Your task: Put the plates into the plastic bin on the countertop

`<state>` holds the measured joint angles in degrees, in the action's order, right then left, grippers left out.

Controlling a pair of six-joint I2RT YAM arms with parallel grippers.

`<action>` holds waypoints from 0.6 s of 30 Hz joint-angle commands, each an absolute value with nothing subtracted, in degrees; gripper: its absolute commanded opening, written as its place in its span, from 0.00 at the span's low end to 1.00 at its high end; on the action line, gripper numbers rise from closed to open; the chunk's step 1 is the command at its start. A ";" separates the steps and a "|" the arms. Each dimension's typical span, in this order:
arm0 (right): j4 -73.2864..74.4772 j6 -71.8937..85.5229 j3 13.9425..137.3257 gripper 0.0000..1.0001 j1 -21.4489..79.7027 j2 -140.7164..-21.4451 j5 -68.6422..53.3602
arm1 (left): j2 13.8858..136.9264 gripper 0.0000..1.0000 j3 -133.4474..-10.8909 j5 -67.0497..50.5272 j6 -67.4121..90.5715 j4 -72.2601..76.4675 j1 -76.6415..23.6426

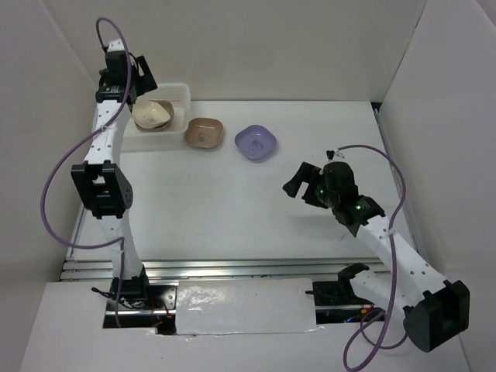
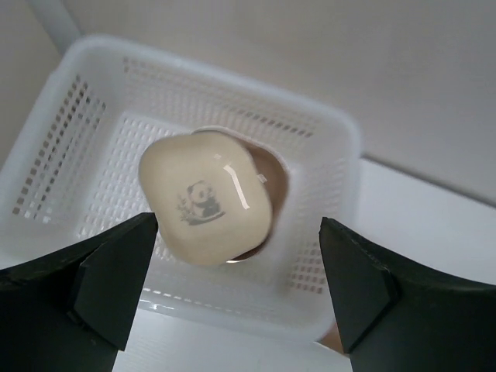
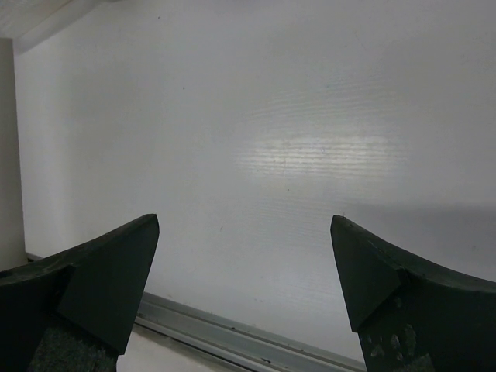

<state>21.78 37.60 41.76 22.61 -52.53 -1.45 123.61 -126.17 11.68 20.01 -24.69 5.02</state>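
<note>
The white lattice plastic bin (image 1: 180, 94) stands at the table's far left. It also fills the left wrist view (image 2: 325, 139). A cream plate (image 2: 205, 198) with a panda print lies tilted in it, on top of a brown plate (image 2: 273, 177). The cream plate also shows from above (image 1: 152, 115). My left gripper (image 1: 138, 84) hangs open and empty just above the bin (image 2: 236, 283). Another brown plate (image 1: 204, 133) and a purple plate (image 1: 256, 142) sit on the countertop (image 1: 217, 201) to the right of the bin. My right gripper (image 1: 299, 180) is open and empty over bare countertop (image 3: 244, 271).
White walls enclose the table at the back and on both sides. A metal rail (image 3: 232, 337) runs along the front edge, also seen from above (image 1: 232, 267). Purple cables loop off both arms.
</note>
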 commanded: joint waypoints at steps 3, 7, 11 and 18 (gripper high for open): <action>17.49 37.70 45.09 1.00 23.73 -56.51 -1.76 | 121.45 0.99 -132.25 12.22 21.97 -27.39 4.04; 11.71 37.62 43.68 1.00 23.21 -58.26 -1.58 | 124.82 0.99 -135.99 9.60 26.87 -36.82 4.48; 4.85 41.20 48.59 1.00 20.39 -72.45 -0.45 | 114.02 0.99 -119.05 6.07 31.55 -33.69 -1.37; 3.60 53.16 72.63 0.98 18.11 -100.95 0.35 | 89.52 0.99 -90.55 13.62 35.86 -27.43 -18.44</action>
<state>7.27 47.29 63.61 19.16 -95.35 -0.21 102.89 -93.67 11.29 32.47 -32.29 -12.23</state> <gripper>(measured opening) 0.984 0.993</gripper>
